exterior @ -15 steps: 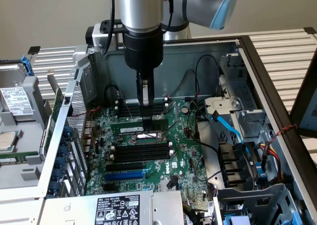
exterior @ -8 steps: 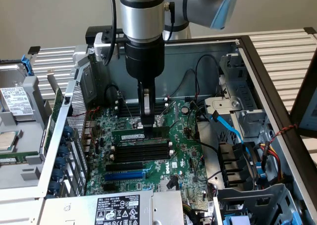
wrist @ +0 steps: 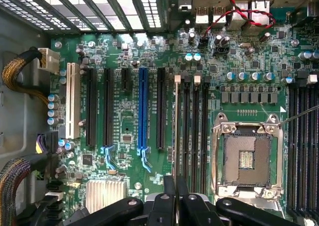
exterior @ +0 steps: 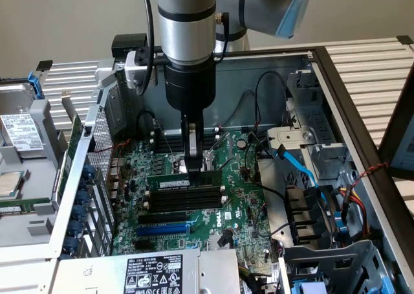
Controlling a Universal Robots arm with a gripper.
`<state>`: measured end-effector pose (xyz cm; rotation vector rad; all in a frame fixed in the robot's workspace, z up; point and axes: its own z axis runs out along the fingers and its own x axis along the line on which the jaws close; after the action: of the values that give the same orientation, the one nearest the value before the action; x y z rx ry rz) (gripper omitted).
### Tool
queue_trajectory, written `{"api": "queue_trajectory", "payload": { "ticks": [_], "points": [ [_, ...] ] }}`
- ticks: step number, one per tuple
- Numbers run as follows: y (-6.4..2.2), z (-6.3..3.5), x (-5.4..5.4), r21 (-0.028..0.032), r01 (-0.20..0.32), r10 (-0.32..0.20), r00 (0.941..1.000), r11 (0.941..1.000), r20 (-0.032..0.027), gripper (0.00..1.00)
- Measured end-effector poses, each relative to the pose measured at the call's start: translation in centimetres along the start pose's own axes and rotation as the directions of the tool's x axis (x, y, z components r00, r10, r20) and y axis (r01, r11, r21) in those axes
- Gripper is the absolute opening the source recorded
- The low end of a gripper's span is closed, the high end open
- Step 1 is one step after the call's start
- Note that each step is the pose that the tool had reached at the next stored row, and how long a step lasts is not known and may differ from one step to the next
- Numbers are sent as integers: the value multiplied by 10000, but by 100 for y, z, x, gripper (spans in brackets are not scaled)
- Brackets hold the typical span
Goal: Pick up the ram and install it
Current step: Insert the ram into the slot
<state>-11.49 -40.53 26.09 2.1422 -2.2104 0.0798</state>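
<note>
The ram (exterior: 173,183) is a thin green stick with a white label. It is held on edge just above the black memory slots (exterior: 184,200) on the motherboard (exterior: 239,184). My gripper (exterior: 193,169) hangs straight down over the stick's end on the exterior view's right. Its fingers are shut on the stick's top edge. In the wrist view the ram (wrist: 176,121) is a narrow pale line running up to the closed gripper (wrist: 175,182). Beside it lie the empty slots (wrist: 194,131).
The open CPU socket (wrist: 246,156) lies beside the slots. A blue expansion slot (exterior: 162,230) and black ones sit nearer the power supply (exterior: 152,273). Blue and black cables (exterior: 294,164) and drive bays crowd the exterior view's right. The case's metal walls surround the board.
</note>
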Motion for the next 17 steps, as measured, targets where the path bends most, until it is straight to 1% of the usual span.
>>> {"api": "queue_trajectory", "payload": {
  "ticks": [3, 9, 17],
  "points": [
    [0, 1, -11, 1, 1, -1, 10000, 10000, 1, 13],
    [-10, 40, -17, 1, 0, 0, 10000, 10000, 1, 13],
    [-11, 60, -29, 0, 3, -3, 10000, 10000, 4, 13]
  ]
}}
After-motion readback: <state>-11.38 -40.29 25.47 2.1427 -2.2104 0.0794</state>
